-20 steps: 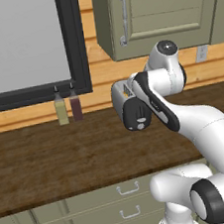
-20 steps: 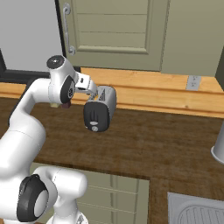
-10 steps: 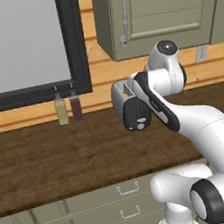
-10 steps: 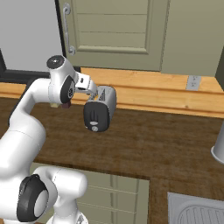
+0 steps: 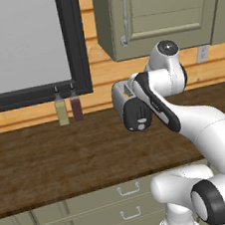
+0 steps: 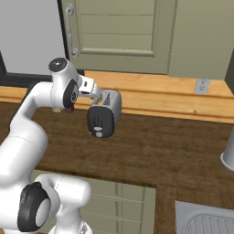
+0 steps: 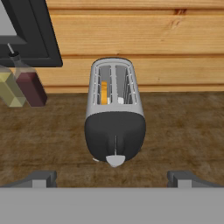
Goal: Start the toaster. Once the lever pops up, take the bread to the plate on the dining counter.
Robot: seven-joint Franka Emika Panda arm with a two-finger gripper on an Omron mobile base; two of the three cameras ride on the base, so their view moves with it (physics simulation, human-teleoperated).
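Gripper [image 7: 112, 177] spread wide, holding nothing, poised above the toaster [image 7: 114, 113]. Bread [image 7: 104, 92] sits in the toaster's left slot; two bottles [image 7: 19, 85] stand left of the toaster.

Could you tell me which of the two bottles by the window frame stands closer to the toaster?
The dark reddish-brown bottle: it stands between the pale yellow-green bottle and the toaster.

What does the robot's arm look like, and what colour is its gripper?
The arm is smooth, shiny white, built from fat rounded tube pieces. Dark grey-black bands and round caps mark its joints. The gripper ends in two small dark grey fingertips. No loose cables or writing show.
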